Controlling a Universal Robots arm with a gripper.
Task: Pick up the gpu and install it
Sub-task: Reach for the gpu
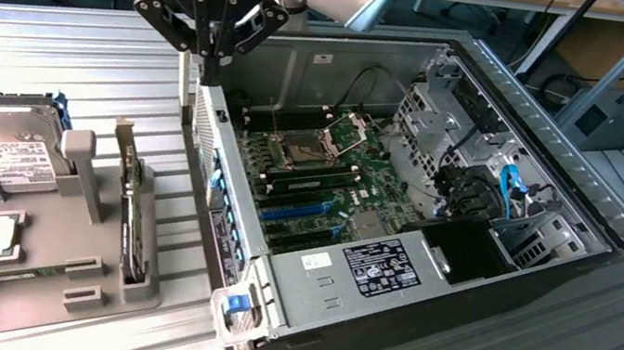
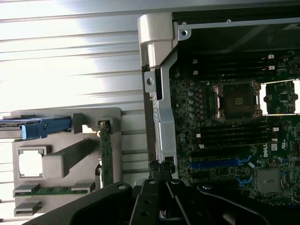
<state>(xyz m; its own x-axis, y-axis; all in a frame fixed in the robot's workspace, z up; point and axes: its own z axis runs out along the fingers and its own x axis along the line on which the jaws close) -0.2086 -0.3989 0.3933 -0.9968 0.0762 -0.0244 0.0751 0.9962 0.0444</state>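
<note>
While the gpu [image 1: 130, 203] stands in its holder [image 1: 49, 239], clenched, empty fingers [image 1: 212, 48] hover well apart.

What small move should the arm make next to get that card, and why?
Probably a sideways shift toward the exterior view's left, to get above the card. The gripper is shut and empty and hangs over the computer case's side wall. The gpu stands on edge in the gray holder, untouched and apart from the gripper.
</note>
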